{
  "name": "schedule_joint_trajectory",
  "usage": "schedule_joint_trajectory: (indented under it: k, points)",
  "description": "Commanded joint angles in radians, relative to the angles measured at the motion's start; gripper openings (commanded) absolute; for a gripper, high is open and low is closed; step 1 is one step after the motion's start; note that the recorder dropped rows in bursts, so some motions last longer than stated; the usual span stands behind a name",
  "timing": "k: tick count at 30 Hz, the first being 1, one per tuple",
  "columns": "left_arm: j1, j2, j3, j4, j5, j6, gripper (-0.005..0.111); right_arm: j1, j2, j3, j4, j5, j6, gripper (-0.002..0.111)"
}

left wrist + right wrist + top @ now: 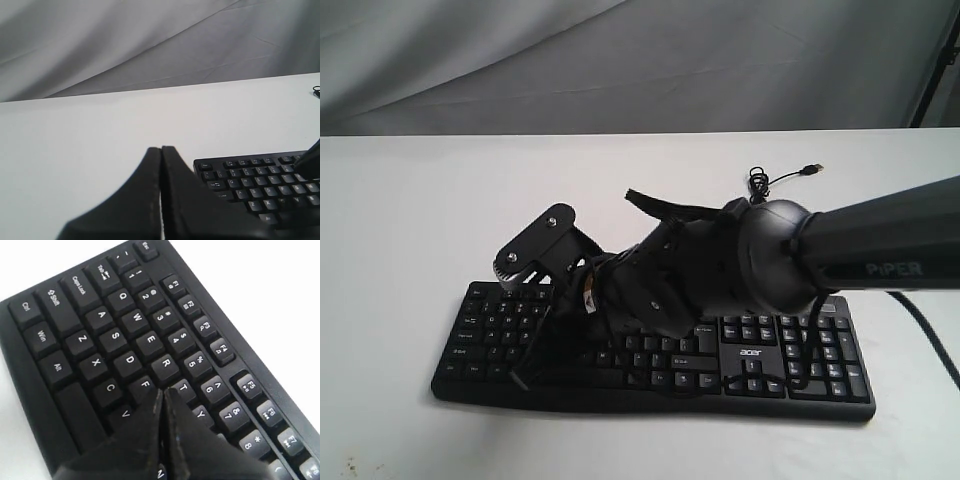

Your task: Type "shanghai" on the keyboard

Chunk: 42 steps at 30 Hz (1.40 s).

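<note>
Matte black plastic kbd (pixel 820 350) is lying flat on smooth white table (pixel 420 220), creased grey cloth (pixel 620 60) hanging behind. R hand (pixel 161 392), fingers pressed together, is hovering over F/T keys; L hand (pixel 161 149), likewise together, off kbd's end.

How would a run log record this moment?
right gripper: shut, tip by F key of wide black plastic keyboard | left gripper: shut, beside it

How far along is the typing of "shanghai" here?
Done: cannot tell; nothing shows typed letters. In hand: the right end effector, shut, points at the keyboard beside F and T. The left end effector, shut, hangs beside the keyboard. Left: remaining letters, count unknown.
</note>
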Motion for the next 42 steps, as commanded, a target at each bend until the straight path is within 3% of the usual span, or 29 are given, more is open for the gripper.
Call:
schedule_joint_trajectory:
  k: [1,32,42]
  points:
    - [-0.004,-0.003,0.004,0.001,-0.005,-0.003,0.000,0.009,0.030,-0.006,0.008,-0.034,-0.006,0.000]
    - [-0.004,-0.003,0.004,0.001,-0.005,-0.003,0.000,0.009,0.025,-0.006,0.000,-0.042,-0.024,0.000]
    - [-0.004,-0.003,0.004,0.001,-0.005,-0.003,0.000,-0.019,-0.036,0.091,0.008,-0.082,-0.024,0.000]
